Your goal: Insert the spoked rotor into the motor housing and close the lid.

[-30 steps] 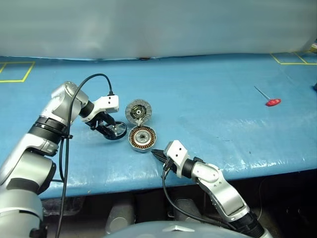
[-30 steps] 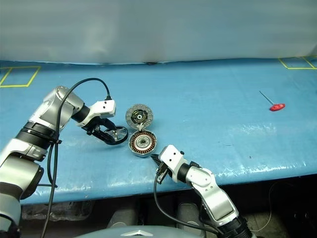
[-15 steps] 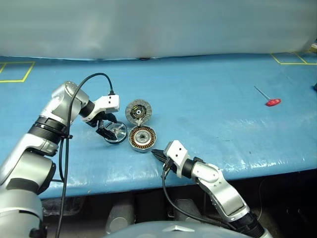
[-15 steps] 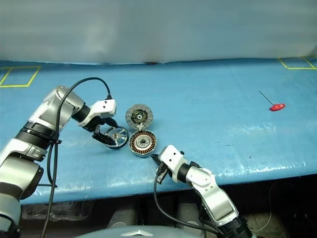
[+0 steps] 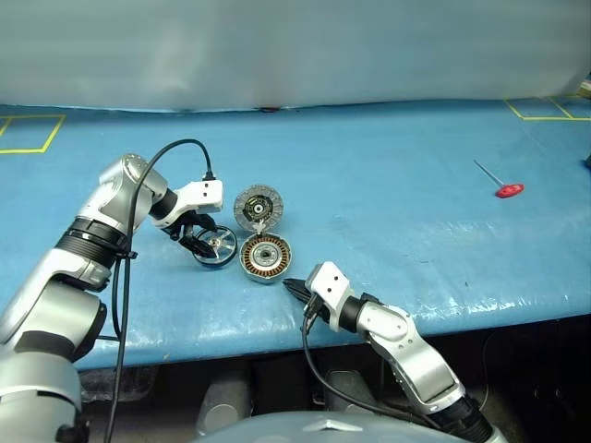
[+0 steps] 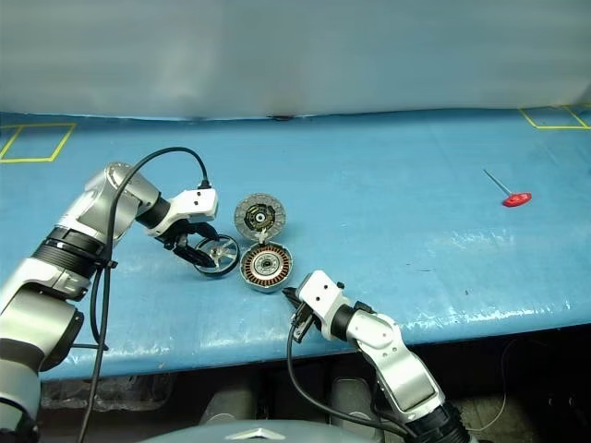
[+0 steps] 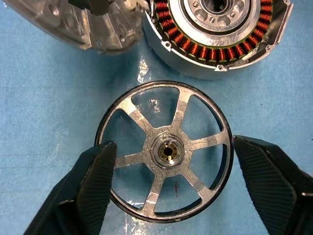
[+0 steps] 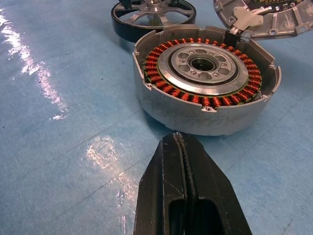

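Gripping the wheel cleanly comes first, I judge: the fingers should close square on opposite sides of the rim, so that it lifts flat and does not tip.

Nearest the robot, the right gripper (image 8: 186,188) hangs just short of the housing (image 8: 205,88), its two black fingers pressed together and holding nothing. I would leave it there, ready to steady the cup if the wheel drags on the way in.

The housing sits upright on the table (image 5: 388,185), a short round cup of dull grey metal with a ring of copper-brown windings around a bright silver centre with a dark bore. To seat well, the hub of the wheel probably needs to line up over that bore before it is lowered.

Just beside the housing, on the robot's left, the wheel (image 7: 164,151) lies flat on the blue cover. It is thin silver metal with six spokes, a dark narrow rim and a small brass-toned hub. The left gripper (image 7: 168,169) straddles it with one ribbed finger (image 7: 100,171) at the rim on one side and the other just off it; I cannot tell if it has a firm hold yet.

Beyond the housing and touching it lies the lid (image 5: 258,206), a grey disc with its radially striped face and dark hub upward. Far to the right, well apart, lies a small red-handled tool (image 5: 503,188).
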Available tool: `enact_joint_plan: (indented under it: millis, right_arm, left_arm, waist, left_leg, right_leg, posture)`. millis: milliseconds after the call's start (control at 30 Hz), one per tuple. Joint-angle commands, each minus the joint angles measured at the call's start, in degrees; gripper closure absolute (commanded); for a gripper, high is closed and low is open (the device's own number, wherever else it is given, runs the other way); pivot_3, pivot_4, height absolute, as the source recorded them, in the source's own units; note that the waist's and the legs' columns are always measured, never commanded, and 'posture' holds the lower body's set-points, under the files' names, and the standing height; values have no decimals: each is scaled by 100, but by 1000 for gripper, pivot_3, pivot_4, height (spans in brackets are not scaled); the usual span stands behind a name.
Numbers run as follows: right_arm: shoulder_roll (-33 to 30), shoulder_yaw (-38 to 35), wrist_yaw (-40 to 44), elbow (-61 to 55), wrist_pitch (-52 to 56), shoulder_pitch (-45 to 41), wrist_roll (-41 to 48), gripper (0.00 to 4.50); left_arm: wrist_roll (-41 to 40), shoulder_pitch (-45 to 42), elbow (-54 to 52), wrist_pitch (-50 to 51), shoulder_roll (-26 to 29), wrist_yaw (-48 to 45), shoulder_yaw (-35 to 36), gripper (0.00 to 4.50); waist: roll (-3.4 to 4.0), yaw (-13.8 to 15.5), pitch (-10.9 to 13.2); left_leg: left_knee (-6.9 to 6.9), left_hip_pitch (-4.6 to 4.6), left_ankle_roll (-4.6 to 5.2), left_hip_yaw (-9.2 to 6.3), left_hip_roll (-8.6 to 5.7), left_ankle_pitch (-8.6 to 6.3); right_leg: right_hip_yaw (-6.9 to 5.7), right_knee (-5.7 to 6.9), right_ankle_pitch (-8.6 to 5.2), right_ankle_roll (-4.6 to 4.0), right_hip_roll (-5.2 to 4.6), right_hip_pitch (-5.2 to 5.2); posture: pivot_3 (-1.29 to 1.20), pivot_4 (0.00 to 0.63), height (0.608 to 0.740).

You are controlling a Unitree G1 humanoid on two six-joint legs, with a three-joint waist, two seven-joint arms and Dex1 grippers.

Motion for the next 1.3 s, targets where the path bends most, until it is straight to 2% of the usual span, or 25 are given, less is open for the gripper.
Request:
enact_joint_plan:
  millis: [33, 367, 733, 1300]
  right_arm:
    - [26, 19, -24, -151, 1, -20, -17, 4500]
    - [65, 33, -22, -93, -9, -45, -58, 4500]
    - [108, 21, -85, -160, 48, 28, -63, 4500]
    - [160, -16, -147, -154, 64, 35, -44, 4500]
  left_arm:
    - [14, -166, -77, -87, 30, -36, 116, 1265]
    - [72, -113, -69, -467, 11, -30, 78, 1265]
    - [468, -237, 389, -1750, -26, 47, -36, 1265]
    - [635, -215, 605, -2188, -259, -65, -83, 1265]
  waist:
    - [0, 0, 0]
    - [0, 0, 0]
    - [0, 0, 0]
    - [0, -4, 0]
  left_leg:
    - [0, 0, 0, 0, 0, 0]
    - [0, 0, 0, 0, 1, 0]
    - [0, 0, 0, 2, 0, 0]
    - [0, 1, 1, 3, 0, 0]
  right_leg:
    - [0, 0, 0, 0, 0, 0]
    - [0, 0, 0, 0, 0, 0]
    - [0, 0, 0, 0, 0, 0]
    - [0, 0, 0, 1, 0, 0]
  posture:
    - [0, 150, 740]
    - [0, 150, 740]
    - [0, 150, 740]
    - [0, 150, 740]
